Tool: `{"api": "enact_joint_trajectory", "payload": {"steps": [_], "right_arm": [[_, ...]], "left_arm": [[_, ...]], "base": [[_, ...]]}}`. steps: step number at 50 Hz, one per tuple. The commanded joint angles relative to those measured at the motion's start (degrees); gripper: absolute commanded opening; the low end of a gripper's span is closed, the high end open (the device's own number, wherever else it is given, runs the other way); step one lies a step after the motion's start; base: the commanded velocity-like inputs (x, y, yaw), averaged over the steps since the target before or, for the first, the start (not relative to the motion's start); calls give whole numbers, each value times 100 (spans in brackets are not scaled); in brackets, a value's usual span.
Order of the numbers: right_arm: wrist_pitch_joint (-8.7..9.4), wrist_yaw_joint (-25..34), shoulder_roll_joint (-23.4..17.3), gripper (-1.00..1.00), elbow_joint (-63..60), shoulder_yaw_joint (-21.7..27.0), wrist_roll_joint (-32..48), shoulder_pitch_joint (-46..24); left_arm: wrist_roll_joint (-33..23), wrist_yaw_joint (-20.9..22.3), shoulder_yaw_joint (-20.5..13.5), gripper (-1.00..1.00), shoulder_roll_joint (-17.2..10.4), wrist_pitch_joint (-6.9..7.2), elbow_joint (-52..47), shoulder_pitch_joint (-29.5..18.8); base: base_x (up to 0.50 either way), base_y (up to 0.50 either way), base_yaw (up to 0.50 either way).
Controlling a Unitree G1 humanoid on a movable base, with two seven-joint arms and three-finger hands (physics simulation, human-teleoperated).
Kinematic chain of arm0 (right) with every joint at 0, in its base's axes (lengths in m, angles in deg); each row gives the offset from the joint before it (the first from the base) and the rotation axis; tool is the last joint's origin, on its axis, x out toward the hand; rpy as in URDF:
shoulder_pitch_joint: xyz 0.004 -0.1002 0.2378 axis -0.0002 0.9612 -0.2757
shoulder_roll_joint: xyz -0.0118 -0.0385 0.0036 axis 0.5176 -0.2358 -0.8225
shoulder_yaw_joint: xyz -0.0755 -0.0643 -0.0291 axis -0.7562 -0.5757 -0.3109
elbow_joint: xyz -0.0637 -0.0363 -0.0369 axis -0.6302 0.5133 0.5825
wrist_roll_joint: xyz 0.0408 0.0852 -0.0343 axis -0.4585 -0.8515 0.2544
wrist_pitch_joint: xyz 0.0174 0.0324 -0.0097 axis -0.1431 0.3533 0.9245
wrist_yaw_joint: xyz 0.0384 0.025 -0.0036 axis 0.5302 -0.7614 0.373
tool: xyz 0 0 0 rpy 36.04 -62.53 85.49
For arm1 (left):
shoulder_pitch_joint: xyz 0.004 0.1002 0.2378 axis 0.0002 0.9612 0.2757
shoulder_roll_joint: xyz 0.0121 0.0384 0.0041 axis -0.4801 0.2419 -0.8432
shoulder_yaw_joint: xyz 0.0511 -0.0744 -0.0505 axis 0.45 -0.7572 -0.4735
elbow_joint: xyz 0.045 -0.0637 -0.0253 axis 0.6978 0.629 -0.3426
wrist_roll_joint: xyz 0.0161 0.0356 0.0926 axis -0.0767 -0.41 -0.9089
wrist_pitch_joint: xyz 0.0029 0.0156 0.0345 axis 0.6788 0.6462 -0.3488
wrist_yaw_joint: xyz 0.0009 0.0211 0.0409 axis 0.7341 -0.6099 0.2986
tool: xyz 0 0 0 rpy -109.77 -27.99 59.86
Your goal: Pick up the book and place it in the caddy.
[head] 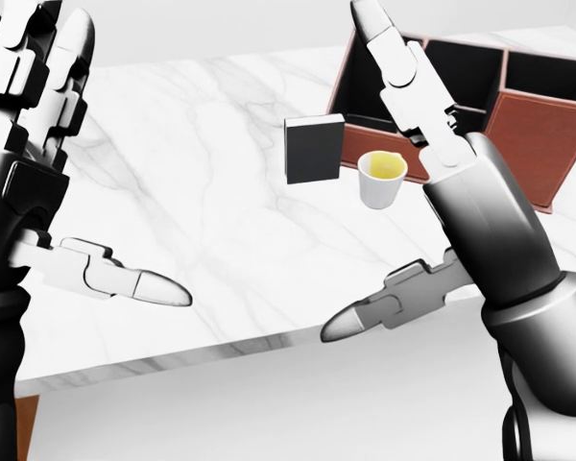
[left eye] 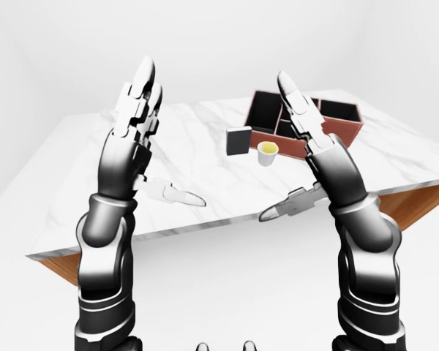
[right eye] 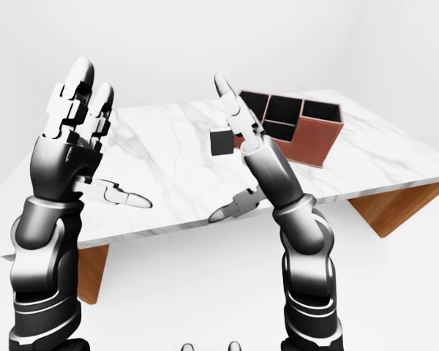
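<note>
Two robot hands are in view, both raised above the near edge of the worktop (left eye: 168,157) and neither touching anything. The left robot hand (left eye: 135,139) stands with its fingers spread and pointing upward, thumb stretched toward the middle of the left-eye view; it grips nothing. The right robot hand (left eye: 307,146) is likewise spread wide, fingers upright, thumb reaching leftward below it, empty. One white marble slab forms the worktop, carried on a brown wooden base visible at its corners. Three things rest on it, all toward the upper right of the head view. One book (head: 314,149), dark with a pale edge, stands upright on the marble, apart from both hands. Just to its right sits one small white cup (head: 382,179) with a yellow interior, close beside the book; contact between them cannot be confirmed. Beyond both stands one reddish-brown caddy (right eye: 318,135) with black-lined compartments; four compartments can be counted in the right-eye view. The book stands just beside the caddy's near-left corner, outside it. The right fingers overlap the caddy in the head view.
</note>
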Motion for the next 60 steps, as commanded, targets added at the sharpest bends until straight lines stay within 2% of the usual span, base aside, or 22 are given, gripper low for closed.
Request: {"api": "enact_joint_trajectory", "payload": {"steps": [1, 60], "right_arm": [[0, 85, 37, 100, -113, -36, 141, 5], [0, 99, 130, 100, -119, -70, 137, 197]], "left_arm": [[-27, 26, -10, 100, 1, 0, -179, 35], [-286, 140, 78, 100, 54, 0, -65, 101]], "base": [[17, -3, 0], [14, -2, 0]]}}
